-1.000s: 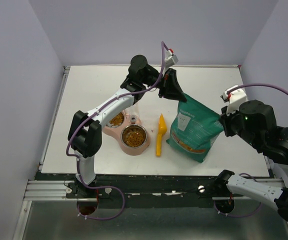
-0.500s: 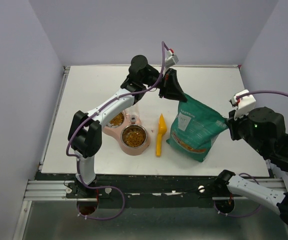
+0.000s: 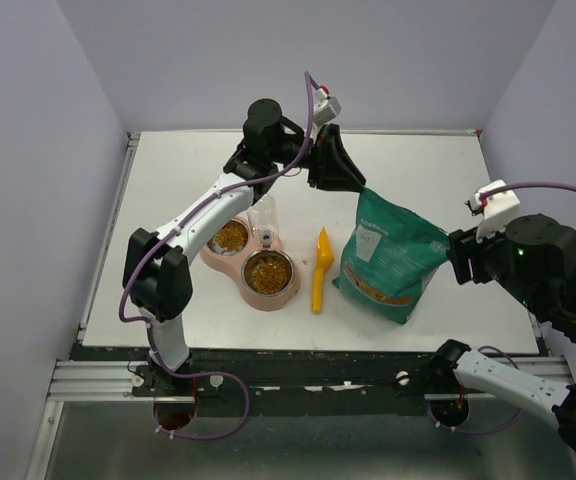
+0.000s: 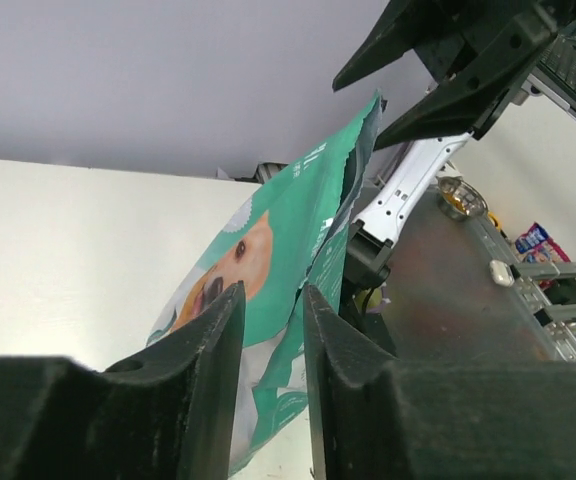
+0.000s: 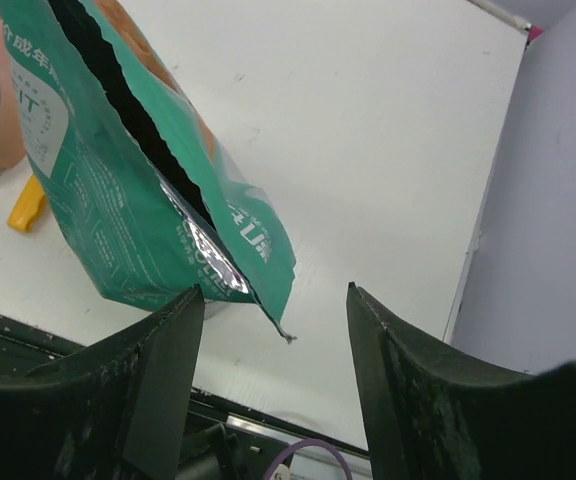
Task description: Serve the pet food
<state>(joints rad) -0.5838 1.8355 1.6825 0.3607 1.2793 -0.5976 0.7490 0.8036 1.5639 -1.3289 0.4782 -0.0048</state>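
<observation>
A white table (image 3: 183,170) sits boxed in by pale lilac walls (image 3: 28,150), with both arm bases bolted to a metal rail (image 3: 98,378) at the near edge.

Nearest on the right, the right gripper (image 5: 273,295) hangs with its fingers spread wide and the bag's corner loose between them. It is above and just right of the teal bag (image 3: 393,255). The bag stands leaning, and its torn mouth is a dark slit that runs away from this gripper toward the far left. What is inside the slit is hidden.

Just left of the bag lies a yellow scoop (image 3: 321,268). Its long axis runs near to far, with the handle toward the near edge, and nothing grips it.

Left of the scoop is a pink double feeder (image 3: 286,298). The pet food (image 3: 268,272) already fills both its steel bowls, so serving looks largely done. A clear cylinder (image 3: 263,215) stands at the feeder's far side.

Farthest back, the left arm reaches over the feeder, putting the left gripper (image 4: 271,292) at the bag's upper far corner. Its fingers are drawn close, leaving a slim gap. The bag's edge runs down toward that gap, and still sits between the fingers as they open.

The kibble lies left of the bag, so the left arm is nearer to the bowls. For the right arm, the bag and scoop stand in the way.
</observation>
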